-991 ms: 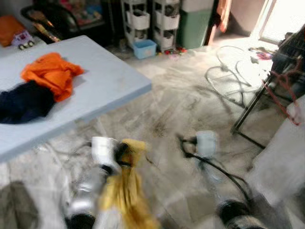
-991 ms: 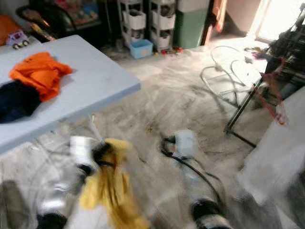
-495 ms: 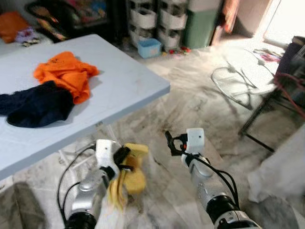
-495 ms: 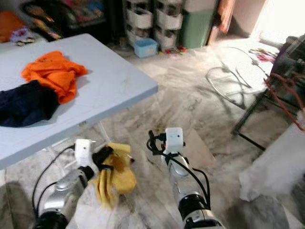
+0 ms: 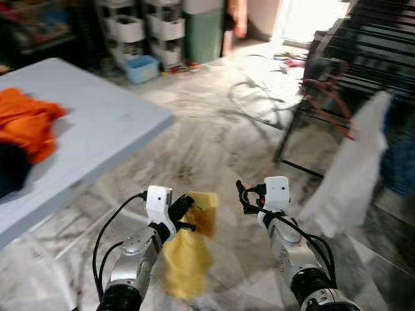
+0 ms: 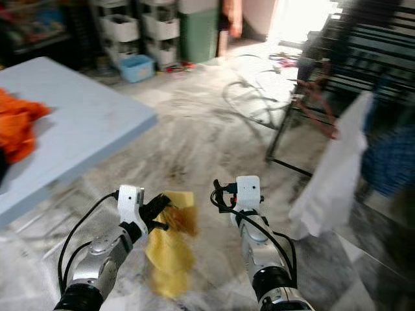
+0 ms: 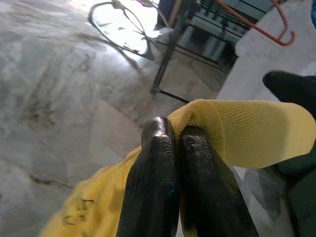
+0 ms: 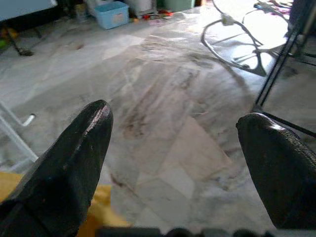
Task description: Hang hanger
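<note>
My left gripper (image 5: 185, 211) is shut on a yellow cloth (image 5: 187, 254) that hangs below it over the marble floor. In the left wrist view the two fingers (image 7: 159, 182) pinch a fold of the yellow cloth (image 7: 247, 133). To its right, at about the same height, my right gripper (image 5: 242, 194) stands open; between its fingertips (image 8: 74, 158) I see only floor. A red hanger (image 5: 332, 107) hangs on the dark drying rack (image 5: 363, 52) at the far right, apart from both grippers. A white garment (image 5: 343, 175) hangs from the rack beside it.
A light blue table (image 5: 97, 129) carrying orange clothes (image 5: 26, 126) stands to the left. Storage drawers (image 5: 139, 26), a blue bin (image 5: 141, 68) and a green bin (image 5: 204, 29) line the back wall. A loop of white cable (image 5: 259, 97) lies on the floor by the rack's leg.
The camera has swung to the right: the table slid left and the drying rack with the white garment came closer. Both arms have shifted and turned a little, and the left still holds the yellow cloth.
</note>
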